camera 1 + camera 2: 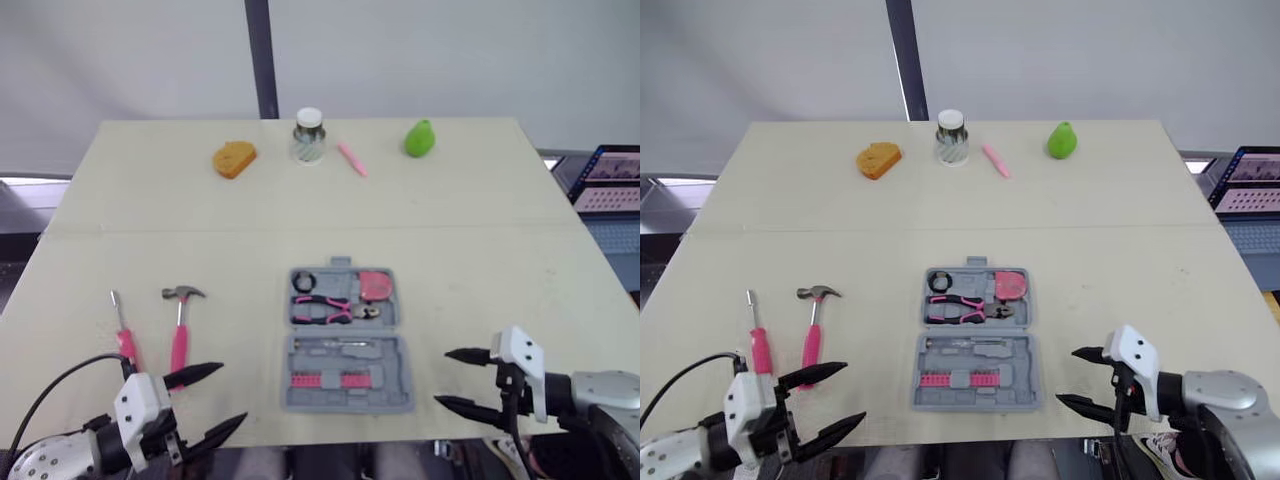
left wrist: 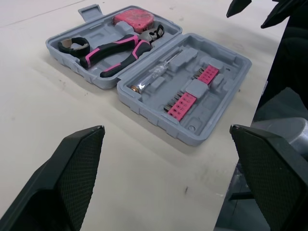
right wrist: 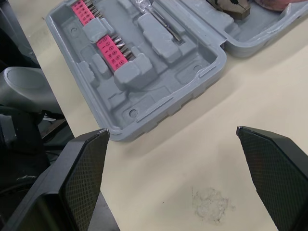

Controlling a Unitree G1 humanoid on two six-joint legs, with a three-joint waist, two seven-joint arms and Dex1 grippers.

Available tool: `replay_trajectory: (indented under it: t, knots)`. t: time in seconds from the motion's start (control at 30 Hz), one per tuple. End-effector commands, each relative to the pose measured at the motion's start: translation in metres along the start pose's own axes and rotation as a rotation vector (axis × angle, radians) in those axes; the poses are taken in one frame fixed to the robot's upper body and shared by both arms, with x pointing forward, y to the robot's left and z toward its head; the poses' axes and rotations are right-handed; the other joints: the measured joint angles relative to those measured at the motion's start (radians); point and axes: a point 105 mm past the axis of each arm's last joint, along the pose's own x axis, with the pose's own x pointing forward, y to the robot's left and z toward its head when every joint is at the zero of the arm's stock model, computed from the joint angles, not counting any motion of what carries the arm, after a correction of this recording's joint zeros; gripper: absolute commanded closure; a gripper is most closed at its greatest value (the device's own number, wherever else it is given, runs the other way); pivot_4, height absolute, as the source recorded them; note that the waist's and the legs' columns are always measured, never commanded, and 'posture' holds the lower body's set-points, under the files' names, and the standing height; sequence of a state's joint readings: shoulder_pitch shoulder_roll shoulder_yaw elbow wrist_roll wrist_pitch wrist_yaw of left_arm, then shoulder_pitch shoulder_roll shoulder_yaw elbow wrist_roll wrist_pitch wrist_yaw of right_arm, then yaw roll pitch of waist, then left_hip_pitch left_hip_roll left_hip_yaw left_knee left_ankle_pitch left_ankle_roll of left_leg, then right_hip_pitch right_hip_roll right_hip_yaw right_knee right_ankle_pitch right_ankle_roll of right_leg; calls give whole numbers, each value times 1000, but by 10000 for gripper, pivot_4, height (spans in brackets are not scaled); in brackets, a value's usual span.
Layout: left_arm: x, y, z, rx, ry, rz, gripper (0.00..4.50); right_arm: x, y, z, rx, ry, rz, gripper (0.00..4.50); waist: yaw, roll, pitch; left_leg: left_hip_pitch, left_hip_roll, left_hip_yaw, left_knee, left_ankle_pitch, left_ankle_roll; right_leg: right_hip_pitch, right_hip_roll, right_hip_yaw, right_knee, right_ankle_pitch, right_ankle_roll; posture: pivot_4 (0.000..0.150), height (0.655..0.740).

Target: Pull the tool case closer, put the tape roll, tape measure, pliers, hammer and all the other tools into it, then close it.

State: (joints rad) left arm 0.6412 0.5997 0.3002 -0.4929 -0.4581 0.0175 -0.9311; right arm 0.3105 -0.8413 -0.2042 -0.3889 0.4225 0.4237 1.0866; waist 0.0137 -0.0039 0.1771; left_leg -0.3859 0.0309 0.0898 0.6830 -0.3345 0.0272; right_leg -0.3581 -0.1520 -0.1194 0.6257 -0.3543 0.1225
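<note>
The left tool and right tool hover low, both spread; the open tool case lies between.

**Open case near the front edge, two tools still outside**

The grey plastic tool case lies open flat on the tabletop. Its far half holds the black tape roll, the pink tape measure and the pink-and-black pliers. Its near half holds pink bit strips and a clear-handled driver. Well apart to the left lie the pink-handled hammer and the pink-handled screwdriver, side by side.
</note>
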Motion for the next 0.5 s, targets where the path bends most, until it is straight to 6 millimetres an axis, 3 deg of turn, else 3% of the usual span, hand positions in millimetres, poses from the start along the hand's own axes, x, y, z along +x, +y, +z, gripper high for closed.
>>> replay_trajectory:
  t: [0.03, 0.13, 0.27, 0.5]
  knots:
    - [1, 6, 10, 16, -50, 43, 0, -3, -7, 12, -14, -61, -41, 235, 2, 0, 0, 0, 0, 0, 0, 0, 0, 0, 0, 0, 0, 0, 0, 1500, 6950]
    - [8, 14, 28, -21, -125, 148, 0, -7, -13, 23, -114, -80, -91, 235, 8, 0, 0, 0, 0, 0, 0, 0, 0, 0, 0, 1, 0, 0, 0, 1500, 6950]
    - [9, 13, 47, -92, -196, 369, 0, -13, -6, 40, -164, -174, -58, 235, 10, -1, 1, 0, 0, 0, 0, -1, 1, 1, 1, 1, -2, 1, 1, 1500, 6950]
    - [-20, 27, 47, -181, -146, 839, 0, -14, 1, 41, -209, -185, 2, 235, 12, -4, 3, 0, -1, 1, 1, 0, 2, 2, 3, 1, -2, 1, 2, 1500, 6950]
